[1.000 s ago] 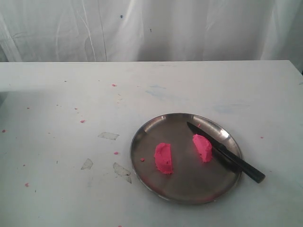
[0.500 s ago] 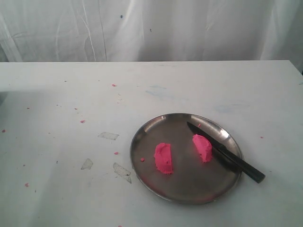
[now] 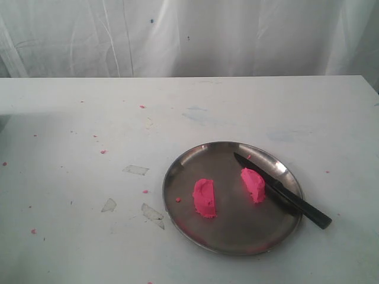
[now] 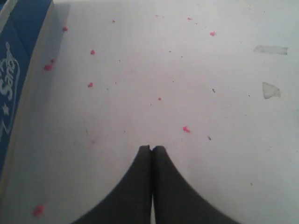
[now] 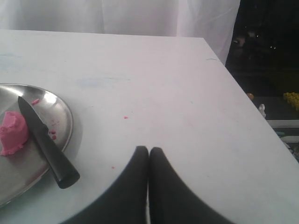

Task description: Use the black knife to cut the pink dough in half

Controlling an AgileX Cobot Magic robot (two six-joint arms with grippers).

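Your exterior camera: high, tilted down across white tabletop, facing white curtain; mid distance, whole work area in view.
Your left wrist camera: close, steep downward look past black left claw; shares clear tape-like scraps with exterior.
Your right wrist camera: low, shallow look past black right claw toward curtain; shares round steel plate rim, slim black knife, one pink dough half.

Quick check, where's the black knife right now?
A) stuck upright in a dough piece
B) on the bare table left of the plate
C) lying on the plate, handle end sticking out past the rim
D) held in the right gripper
C: the black knife lies flat across the right side of the plate, blade next to the right dough half, handle end past the rim. The right gripper is shut on nothing, apart from it.
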